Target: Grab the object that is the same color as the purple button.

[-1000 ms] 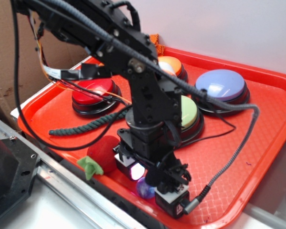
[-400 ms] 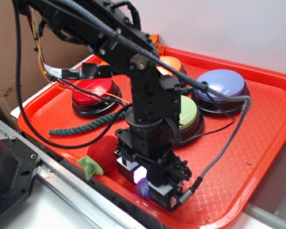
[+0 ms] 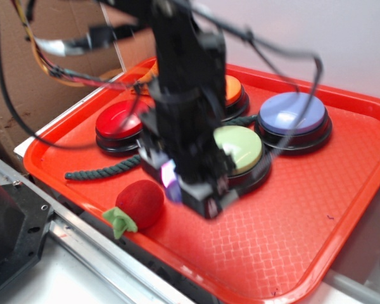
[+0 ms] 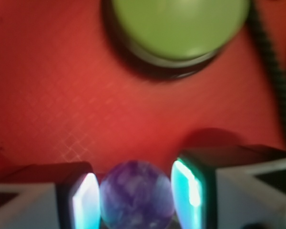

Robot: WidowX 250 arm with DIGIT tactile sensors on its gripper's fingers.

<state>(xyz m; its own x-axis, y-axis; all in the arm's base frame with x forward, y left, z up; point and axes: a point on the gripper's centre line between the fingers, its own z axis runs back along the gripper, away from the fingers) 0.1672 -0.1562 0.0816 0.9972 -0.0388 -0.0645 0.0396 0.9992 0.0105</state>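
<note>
1. Clearly clamped: small purple ball (image 4: 137, 194), mottled like a marble, pinched between the two pads (image 4: 84, 200) of the tool (image 4: 136, 195) at bottom centre of the wrist view, pads touching it on both sides.
2. Lifted off the red tray (image 3: 291, 247) in the exterior view, with the tool (image 3: 177, 187) blurred at frame centre and only a purple glint visible at its lower tip.
3. Purple button (image 3: 293, 114) at upper right of the exterior frame, lavender-blue dome on a black base, well apart from the tool.
4. Pale green button (image 3: 239, 147) just right of the tool; same button (image 4: 176, 26) filling the top of the wrist view.
5. Red button (image 3: 118, 120) at left and orange button (image 3: 231, 88) behind, partly hidden by the arm.
6. Red plush strawberry (image 3: 139, 202) with green leaves at lower left, near the tray's front rim; dark braided rope (image 3: 101, 170) lying above it.
7. No legible writing, brand or label in either view; too blurred to read anything on the tool body.
</note>
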